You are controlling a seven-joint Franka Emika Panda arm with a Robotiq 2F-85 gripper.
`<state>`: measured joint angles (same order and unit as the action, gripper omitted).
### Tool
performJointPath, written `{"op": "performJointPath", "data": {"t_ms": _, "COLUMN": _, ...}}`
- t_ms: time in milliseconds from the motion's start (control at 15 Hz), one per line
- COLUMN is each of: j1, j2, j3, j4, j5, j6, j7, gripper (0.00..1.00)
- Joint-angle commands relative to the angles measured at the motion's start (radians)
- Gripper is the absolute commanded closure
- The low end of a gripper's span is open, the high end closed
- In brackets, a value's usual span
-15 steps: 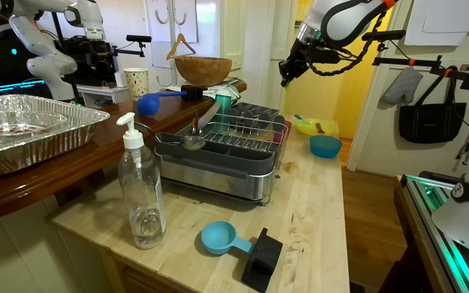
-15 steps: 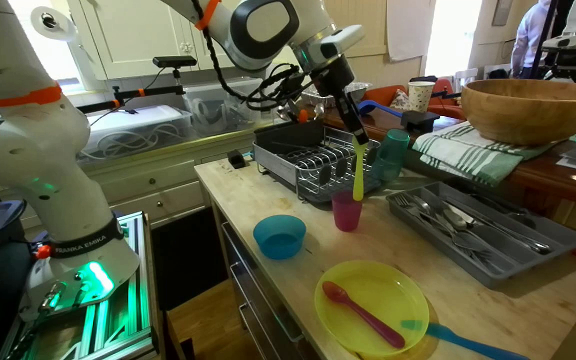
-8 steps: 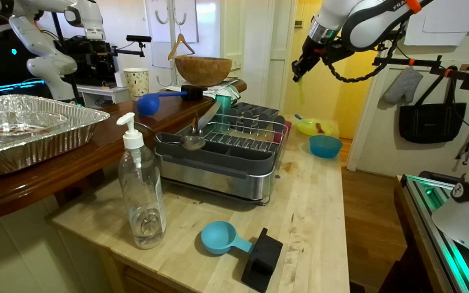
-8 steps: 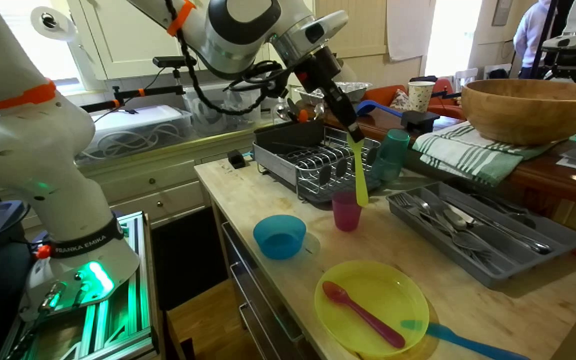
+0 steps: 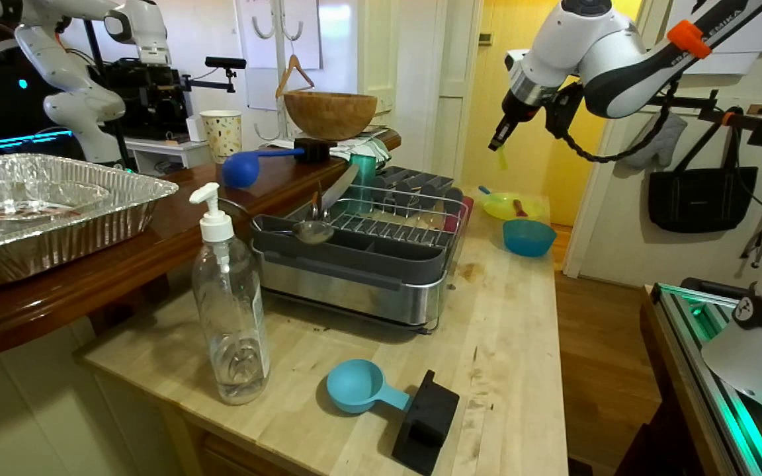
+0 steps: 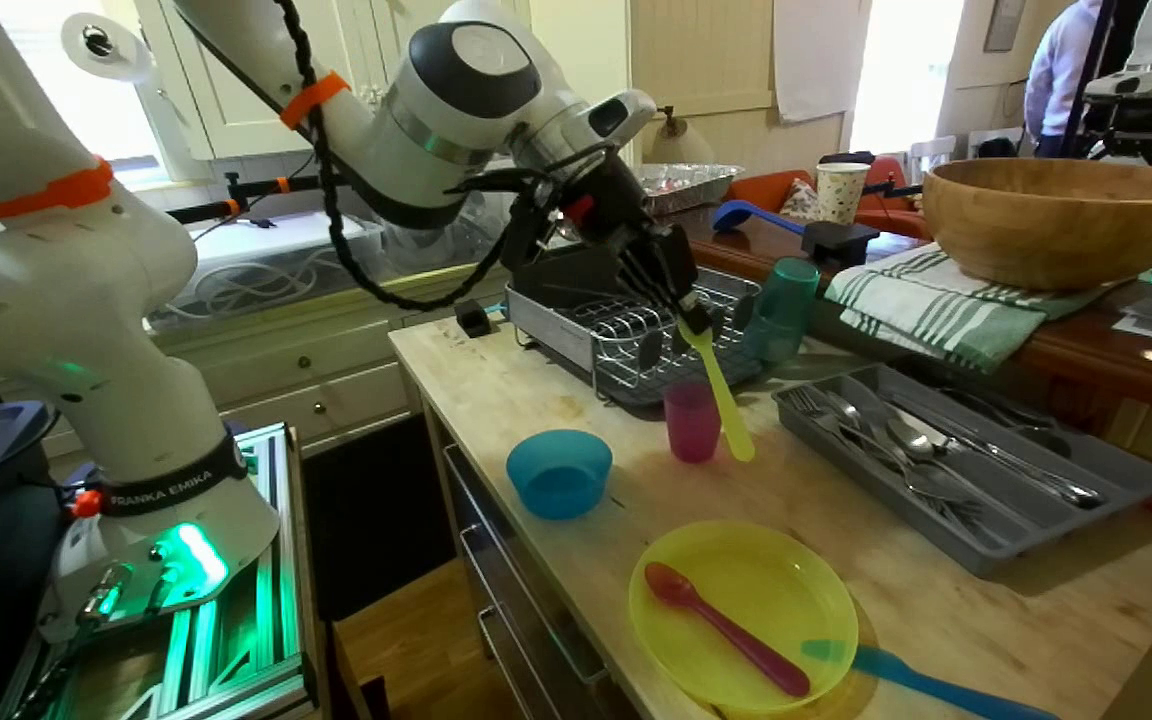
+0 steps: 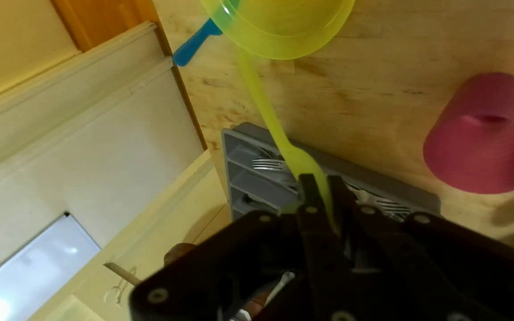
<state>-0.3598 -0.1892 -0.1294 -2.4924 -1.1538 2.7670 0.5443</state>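
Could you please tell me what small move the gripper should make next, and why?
I'd probably ease the gripper toward the yellow plate, clear of the pink cup: it is shut on the yellow utensil, which hangs tilted in the air, and a red spoon already lies on that plate.

Countertop [image 5: 513, 344] in all three views

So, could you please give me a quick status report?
Hand shut on yellow utensil. Held aloft, free end slanting down. Pink cup and cutlery tray lower, on worktop, not touching it.
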Motion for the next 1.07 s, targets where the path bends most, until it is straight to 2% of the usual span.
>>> {"op": "performJointPath", "data": {"t_ms": 0, "j1": -0.039, "j2": 0.046, "j3": -0.013, "j4": -0.013, "j5": -0.225, "j6": 0.116, "j7": 0.049, "gripper": 0.98}}
{"op": "performJointPath", "data": {"t_ms": 200, "j1": -0.052, "j2": 0.1, "j3": -0.04, "j4": 0.0, "j5": -0.344, "j6": 0.209, "j7": 0.021, "gripper": 0.98}}
{"op": "performJointPath", "data": {"t_ms": 333, "j1": -0.06, "j2": 0.129, "j3": -0.053, "j4": 0.01, "j5": -0.422, "j6": 0.233, "j7": 0.019, "gripper": 0.98}}
{"op": "performJointPath", "data": {"t_ms": 667, "j1": -0.07, "j2": 0.187, "j3": -0.072, "j4": 0.043, "j5": -0.604, "j6": 0.195, "j7": 0.054, "gripper": 0.98}}
{"op": "performJointPath", "data": {"t_ms": 1000, "j1": -0.075, "j2": 0.249, "j3": -0.091, "j4": 0.081, "j5": -0.716, "j6": 0.177, "j7": 0.074, "gripper": 0.98}}
